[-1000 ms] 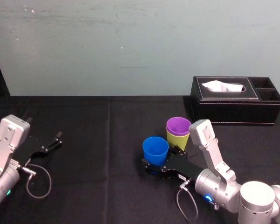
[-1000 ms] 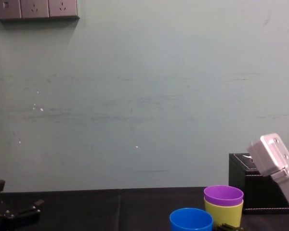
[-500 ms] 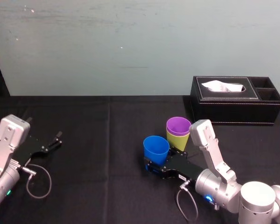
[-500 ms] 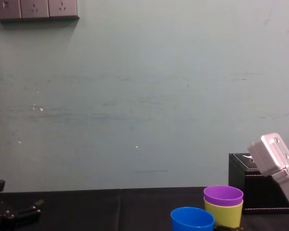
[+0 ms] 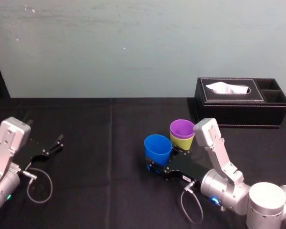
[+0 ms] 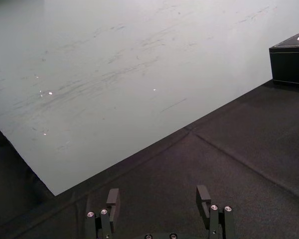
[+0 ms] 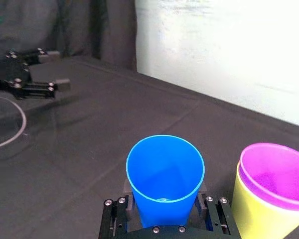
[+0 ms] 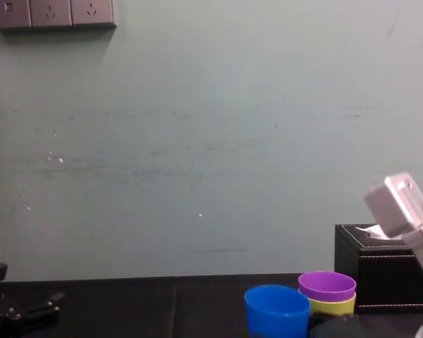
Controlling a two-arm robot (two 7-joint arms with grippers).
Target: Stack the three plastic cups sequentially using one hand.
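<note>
Holding the blue cup (image 5: 158,149) in the right gripper (image 5: 156,167), right of centre on the black tabletop (image 5: 100,143). Fingers (image 7: 131,203) pressed against the lower wall of that cup from both sides, mouth up, rim leaning a little toward the robot's left in the head view. Cannot tell whether its base touches the cloth. Just beside it, on the robot's right and slightly farther back: the purple cup (image 5: 182,128) nested upright inside the yellow-green cup (image 5: 181,141), with the purple rim standing above the yellow-green one. Seen from the right wrist as a blue cup (image 7: 165,174) in the middle between the two black fingers, open and bare inside, and close alongside it the purple cup (image 7: 274,172) sitting in the yellow-green cup (image 7: 253,219). Seen from the chest with the blue cup (image 8: 276,310) in front and to the left of the pair, its rim a little lower than that of the purple cup (image 8: 327,284), overlapping the yellow-green cup (image 8: 333,304) at the side. Behind the cups, toward the far right edge of the tabletop, a black tissue box (image 5: 240,112) with a white tissue poking out. Parked low at the far left of the tabletop: the left gripper (image 5: 51,147), fingers (image 6: 112,198) spread apart and holding nothing, well apart from the cups.
</note>
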